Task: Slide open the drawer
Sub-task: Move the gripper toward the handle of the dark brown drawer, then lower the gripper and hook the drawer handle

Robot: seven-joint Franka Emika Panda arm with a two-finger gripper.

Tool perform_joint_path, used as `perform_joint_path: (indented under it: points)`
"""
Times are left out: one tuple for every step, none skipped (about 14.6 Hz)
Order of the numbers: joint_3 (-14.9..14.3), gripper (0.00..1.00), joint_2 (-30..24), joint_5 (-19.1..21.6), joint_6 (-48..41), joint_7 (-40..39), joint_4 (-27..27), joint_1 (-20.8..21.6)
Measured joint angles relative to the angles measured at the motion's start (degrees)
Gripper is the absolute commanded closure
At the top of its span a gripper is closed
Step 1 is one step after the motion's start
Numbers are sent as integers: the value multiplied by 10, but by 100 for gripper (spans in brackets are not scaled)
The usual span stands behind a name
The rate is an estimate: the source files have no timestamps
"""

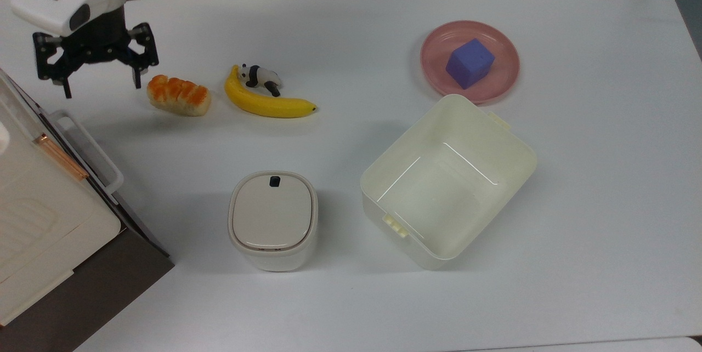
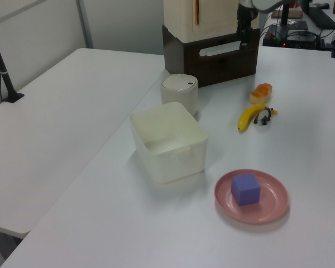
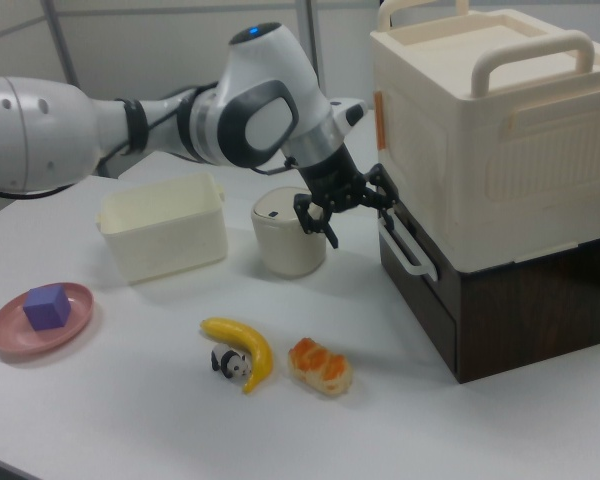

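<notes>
dark brown wood faced the drawer (image 3: 420, 290), which sat shut at the bottom of the stack at the top view's left edge, under the white appliance (image 1: 33, 198) with the copper strip. its white loop handle (image 1: 90, 149) stuck out toward the open counter (image 1: 351, 297), which is why i hung my hand (image 1: 97, 86) just beside the handle's far end, fingers spread wide and holding nothing, lined up to close around the bar, i judged. in the right view my hand sat close to the handle's upper end, not yet touching it as far as i could tell. further right in the top view, the bread (image 1: 179, 95), the banana (image 1: 266, 102) with the panda toy (image 1: 260, 76), the lidded canister (image 1: 272, 219), the cream bin (image 1: 447, 179) and the pink plate (image 1: 504, 80) with the purple cube (image 1: 469, 62) lay clear of the drawer's path. the drawer front was mostly hidden from above by the appliance, and the stack was cut off at the frame edge.
</notes>
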Motion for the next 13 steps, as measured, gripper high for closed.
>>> perform_joint_path:
  points:
    - [0,0,11,-3,21,0,0,-6]
    - [0,0,18,-3,33,-1,0,-11]
    - [0,0,25,-3,44,-2,0,-15]
    - [0,0,31,-3,51,-2,0,-18]
    - [0,0,36,-5,54,-2,0,-20]
    - [0,0,40,-6,54,-2,0,-21]
    - [0,0,44,-6,54,-2,0,-22]
    - [0,0,48,-7,54,-2,0,-23]
    - [0,0,52,-9,54,-2,0,-24]
    - [0,0,56,-14,54,-2,0,-25]
    - [0,0,58,-16,54,-2,0,-27]
    - [0,0,60,-17,54,-2,1,-28]
    - [0,0,61,-17,54,-2,1,-28]
